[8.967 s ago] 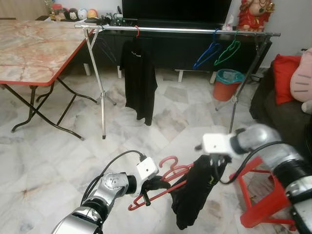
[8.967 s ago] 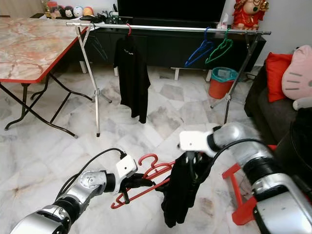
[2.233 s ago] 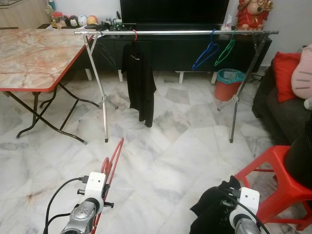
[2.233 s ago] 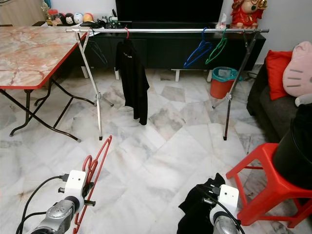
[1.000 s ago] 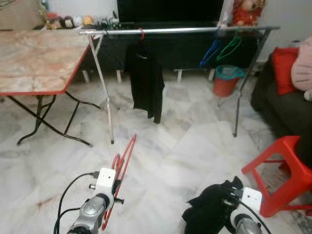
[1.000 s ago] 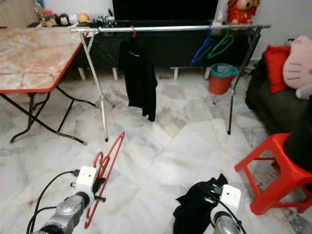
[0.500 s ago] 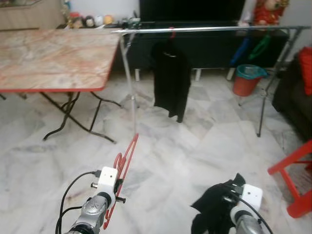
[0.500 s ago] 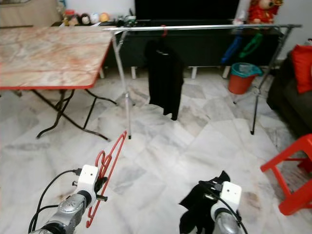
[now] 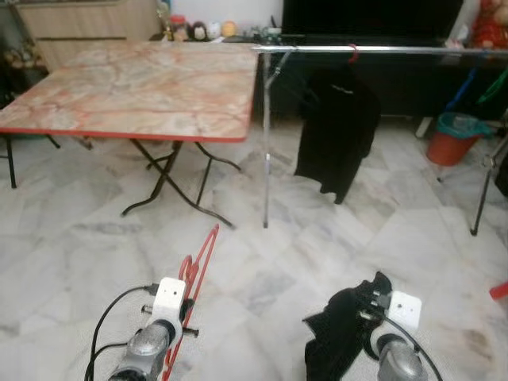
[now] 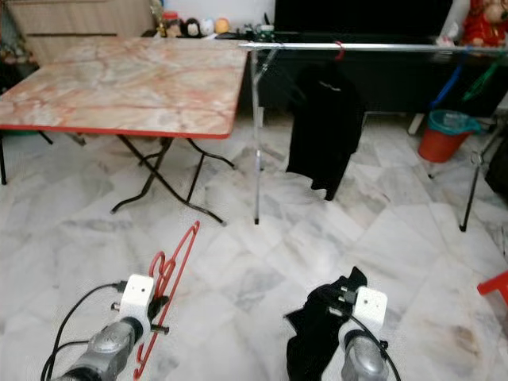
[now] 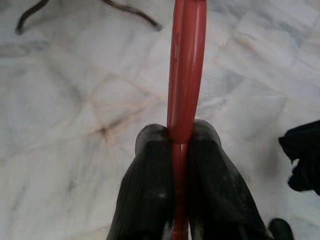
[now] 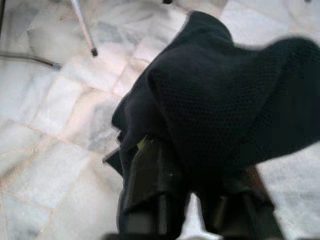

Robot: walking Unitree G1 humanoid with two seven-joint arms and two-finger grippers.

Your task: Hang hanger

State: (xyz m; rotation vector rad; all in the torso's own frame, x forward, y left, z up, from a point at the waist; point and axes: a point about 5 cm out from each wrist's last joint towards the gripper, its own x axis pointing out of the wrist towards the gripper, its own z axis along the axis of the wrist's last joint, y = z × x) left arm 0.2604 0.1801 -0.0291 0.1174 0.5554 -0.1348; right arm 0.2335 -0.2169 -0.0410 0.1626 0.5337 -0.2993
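A red hanger (image 9: 198, 274) stands nearly upright in my left gripper (image 11: 177, 142), whose black fingers (image 11: 150, 170) are shut on its bar (image 11: 186, 65). My right gripper (image 12: 187, 200) is shut on a bunched black garment (image 9: 337, 337), which drapes over the fingers (image 12: 145, 175) in the right wrist view. Both hands are low at the front. Ahead stands a silver clothes rail (image 9: 381, 49) with a black shirt (image 9: 337, 127) hanging from a red hook (image 9: 352, 54).
A marble-topped folding table (image 9: 143, 87) with a red edge and black legs stands at the left. A red bin (image 9: 452, 136) and a rail leg (image 9: 480, 202) are at the right. Blue and green hangers (image 10: 464, 83) hang at the rail's far end. White marble floor lies between.
The camera has swung left: the table now takes up more of the view, while the rail and shirt have shifted right. The red stool has almost left the picture. Both grips are unchanged.
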